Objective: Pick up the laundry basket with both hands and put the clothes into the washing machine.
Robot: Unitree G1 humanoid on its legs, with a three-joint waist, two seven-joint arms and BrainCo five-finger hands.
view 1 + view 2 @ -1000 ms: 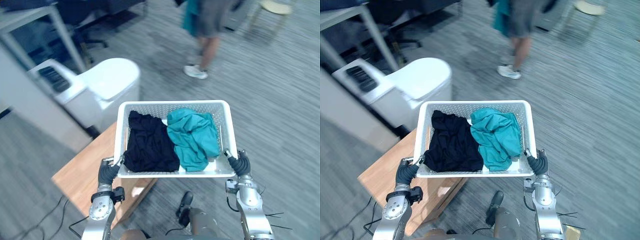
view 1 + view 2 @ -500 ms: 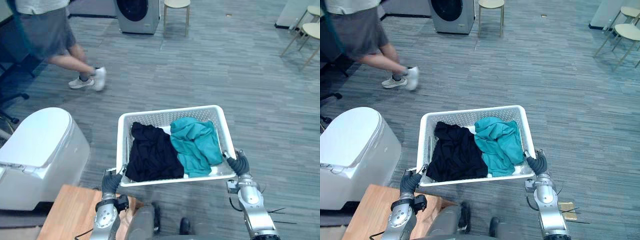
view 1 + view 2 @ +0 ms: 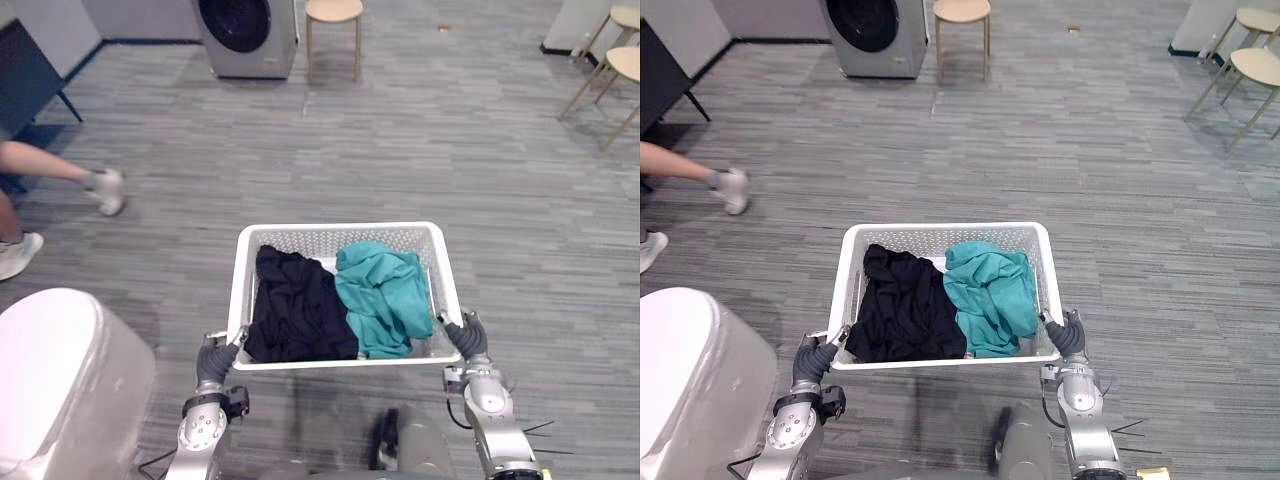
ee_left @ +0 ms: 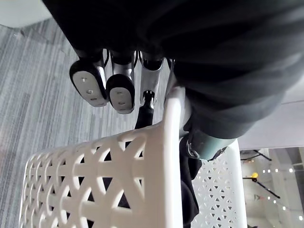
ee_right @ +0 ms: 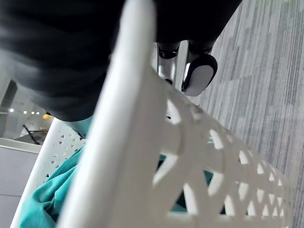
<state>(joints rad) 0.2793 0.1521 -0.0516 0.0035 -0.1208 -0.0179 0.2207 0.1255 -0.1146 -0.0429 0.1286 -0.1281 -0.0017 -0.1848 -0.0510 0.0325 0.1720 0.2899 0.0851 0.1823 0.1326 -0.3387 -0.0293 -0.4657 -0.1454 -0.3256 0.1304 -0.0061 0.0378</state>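
I hold a white perforated laundry basket (image 3: 340,230) off the floor in front of me. My left hand (image 3: 214,360) is shut on its near left corner and my right hand (image 3: 466,338) on its near right corner. A black garment (image 3: 298,312) lies in the basket's left half and a teal garment (image 3: 385,300) in its right half. In the left wrist view the fingers (image 4: 118,90) curl by the basket's rim (image 4: 173,142). Past the rim (image 5: 128,118) in the right wrist view are the fingers (image 5: 199,76). The washing machine (image 3: 245,35) stands far ahead, slightly left.
A wooden stool (image 3: 332,12) stands right of the washing machine. A white rounded appliance (image 3: 60,390) is close at my lower left. A person's legs and shoes (image 3: 105,190) are at the left edge. Chairs (image 3: 615,60) stand at the far right. Grey carpet lies between.
The camera has swung round: the wooden table has left the picture and the washing machine now stands ahead. The person has walked off to the left. Both hands still hold the basket.
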